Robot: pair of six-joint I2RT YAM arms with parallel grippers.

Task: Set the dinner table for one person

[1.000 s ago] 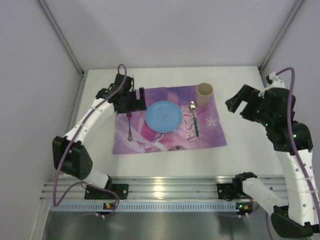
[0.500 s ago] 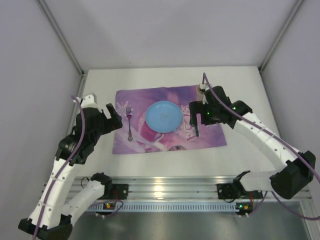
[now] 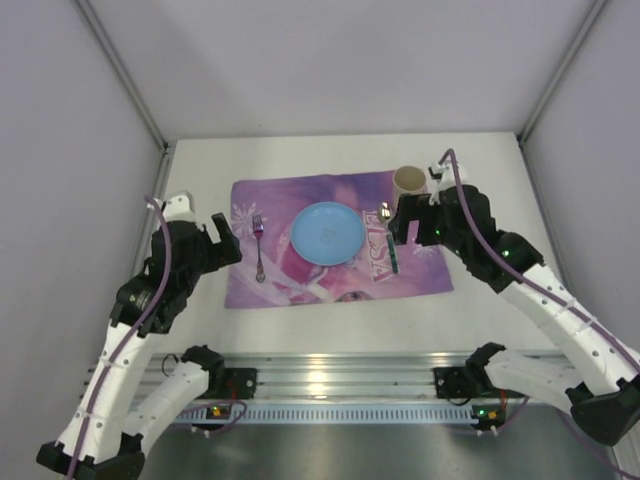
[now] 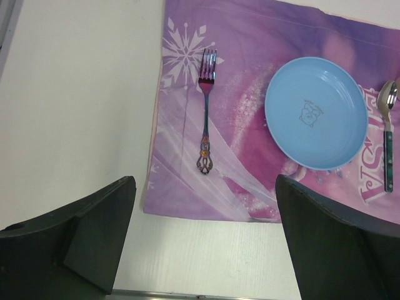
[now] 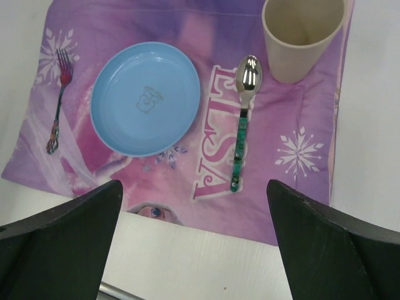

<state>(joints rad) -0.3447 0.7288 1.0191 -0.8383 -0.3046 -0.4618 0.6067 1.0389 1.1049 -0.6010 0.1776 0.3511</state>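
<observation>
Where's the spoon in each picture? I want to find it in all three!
Top external: the spoon lies on the placemat, just right of the blue plate.
Left wrist: spoon at the far right edge, right of the plate.
Right wrist: spoon near the middle, below-left of the cup.
Shared landmark: the blue plate, always left of the spoon.

The cup (image 5: pixel 300 59) by the far edge of the table (image 5: pixel 375 125) is cut off on top (just its rim). The drawing on the plate (image 5: pixel 145 97) is too small to tell.

Purple snowflake placemat (image 3: pixel 420 272), blue plate (image 3: pixel 327 233), cream cup (image 5: pixel 299 57) — white dinner table (image 3: pixel 340 150).
</observation>
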